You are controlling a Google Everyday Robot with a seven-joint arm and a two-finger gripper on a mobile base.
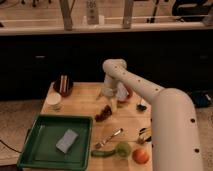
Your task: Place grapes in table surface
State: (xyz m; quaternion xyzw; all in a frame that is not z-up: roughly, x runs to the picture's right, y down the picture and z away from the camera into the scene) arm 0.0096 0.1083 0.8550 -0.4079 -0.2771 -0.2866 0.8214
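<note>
The grapes (104, 113), a small dark maroon cluster, lie on the light tan wooden table surface (85, 102) near its middle. My gripper (111, 103) hangs just above and to the right of the grapes, at the end of the white arm that reaches in from the right. Nothing shows in the gripper.
A green tray (45, 150) with a grey sponge (67, 141) sits front left. A dark bowl (63, 86) and a white cup (54, 101) stand at the left back. A fork (107, 138), green vegetables (115, 150) and an orange fruit (141, 156) lie at the front.
</note>
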